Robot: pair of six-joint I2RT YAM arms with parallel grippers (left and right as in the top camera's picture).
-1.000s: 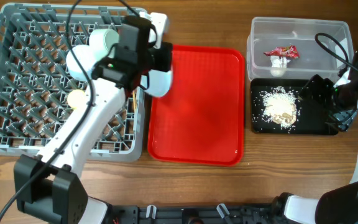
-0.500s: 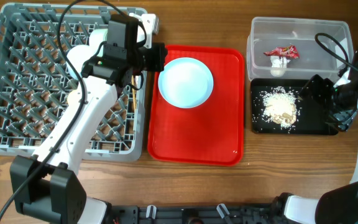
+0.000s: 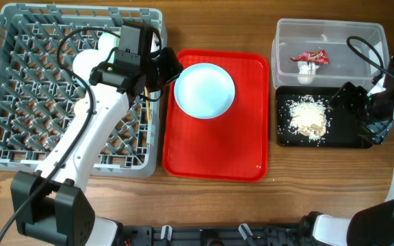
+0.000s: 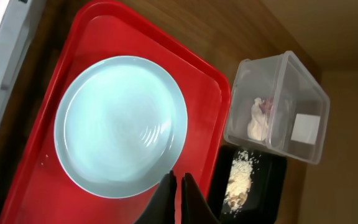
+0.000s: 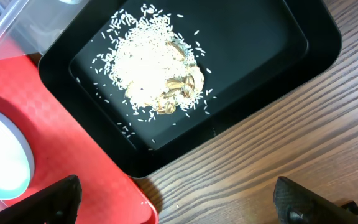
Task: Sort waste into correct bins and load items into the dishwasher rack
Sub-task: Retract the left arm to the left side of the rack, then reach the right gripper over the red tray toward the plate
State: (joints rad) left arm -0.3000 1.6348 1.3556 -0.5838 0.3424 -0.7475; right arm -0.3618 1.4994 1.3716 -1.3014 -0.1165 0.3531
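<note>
From above, the left gripper (image 3: pixel 170 65) sits at the top edge of the red serving tray (image 3: pixel 214 154). It is just left of the pale blue bowl (image 3: pixel 204 90) and right beside the grey dishwasher rack (image 3: pixel 19 109) that fills the left of the frame. How its fingers stand is hard to read from up there. Its own wrist camera settles it: the two dark fingertips are pinched together with nothing in them, low in the frame against the bowl's rim, though I can't tell whether they touch it. The bowl stands upright in the upper half of the red tray. At the right of the overhead view the red-and-white snack wrapper (image 3: pixel 310 57) lies in the clear tub (image 3: pixel 334 34). The beige food scraps (image 3: pixel 308 117) are heaped in the black tray (image 3: pixel 351 137) just below it. The right gripper (image 5: pixel 179 208) hovers by that tray's right end. Only its wrist view shows the fingers spread wide at the lower corners, the left one over the red tray and the right one over bare wooden table (image 5: pixel 278 143). That view also shows the scraps to be rice grains around a browner lump.
</note>
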